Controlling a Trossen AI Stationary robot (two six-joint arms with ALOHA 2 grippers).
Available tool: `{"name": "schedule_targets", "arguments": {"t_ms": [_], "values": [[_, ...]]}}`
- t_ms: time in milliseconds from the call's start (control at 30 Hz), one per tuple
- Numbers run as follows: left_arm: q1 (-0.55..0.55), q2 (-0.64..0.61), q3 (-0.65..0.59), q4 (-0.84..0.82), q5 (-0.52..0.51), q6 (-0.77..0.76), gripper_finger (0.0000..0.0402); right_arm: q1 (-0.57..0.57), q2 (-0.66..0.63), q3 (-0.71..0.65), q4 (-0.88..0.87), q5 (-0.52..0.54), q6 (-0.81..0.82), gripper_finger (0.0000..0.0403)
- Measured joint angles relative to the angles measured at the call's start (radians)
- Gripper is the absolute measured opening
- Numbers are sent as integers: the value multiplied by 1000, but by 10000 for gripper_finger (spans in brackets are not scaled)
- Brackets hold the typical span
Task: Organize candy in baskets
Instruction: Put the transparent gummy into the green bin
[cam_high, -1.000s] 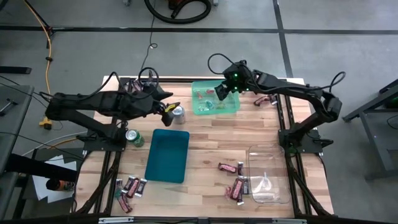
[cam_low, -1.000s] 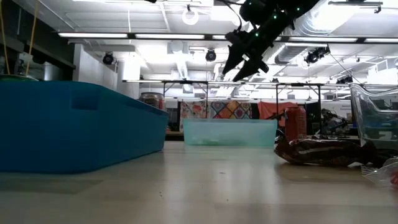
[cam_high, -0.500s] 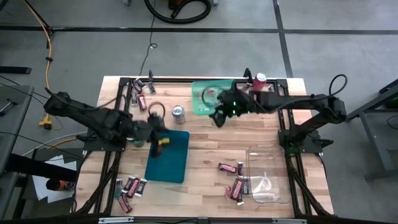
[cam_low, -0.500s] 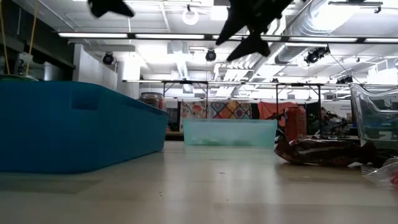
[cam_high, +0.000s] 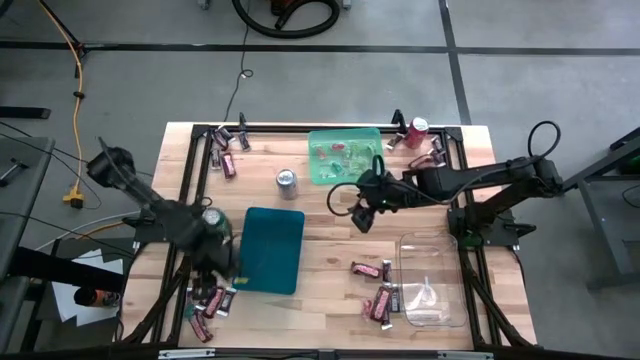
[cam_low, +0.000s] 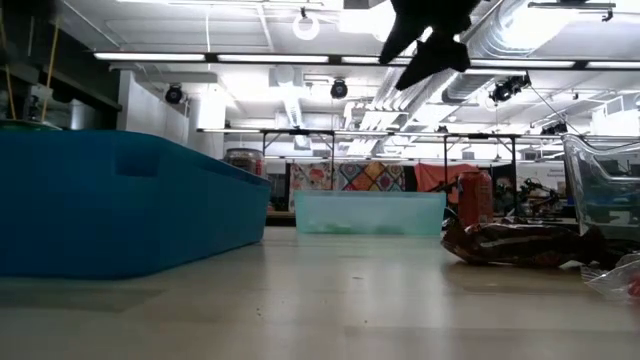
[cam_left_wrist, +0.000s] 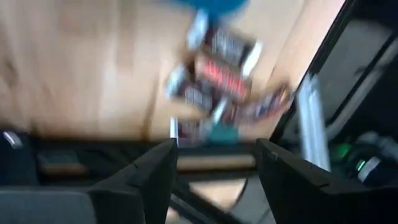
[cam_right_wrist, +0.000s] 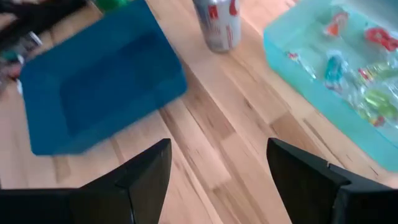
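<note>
While the dark bars (cam_high: 210, 298) sit loose at the table's (cam_high: 330, 225) near left corner, just beside the teal bin (cam_high: 270, 250), I have the left gripper (cam_high: 222, 272) over them, fingers spread, nothing held. Right gripper (cam_high: 362, 217) hangs mid-table, fingers spread, empty, between green bin (cam_high: 345, 157) and clear bin (cam_high: 432, 282). Risk as I judge it: bars are bunched, so closing could catch two or shove one off the edge.

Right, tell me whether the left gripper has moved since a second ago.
Yes. The left gripper has swung from beside the silver can down past the dark teal basket, toward the candy pile at the table's near-left corner.
</note>
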Motion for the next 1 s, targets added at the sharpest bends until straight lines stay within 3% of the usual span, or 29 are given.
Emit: {"name": "schedule_targets", "arguments": {"t_ms": [267,400,567,1000], "values": [[-244,215,0,200,25,25,195,1,0,0,-59,-4,-65,259],[-314,287,0,255,-25,101,195,0,0,0,-61,-5,-79,259],[-359,354,-1,224,-126,163,195,0,0,0,-63,-6,-79,259],[-423,387,-1,210,-119,183,195,0,0,0,-59,-7,-68,259]]}}
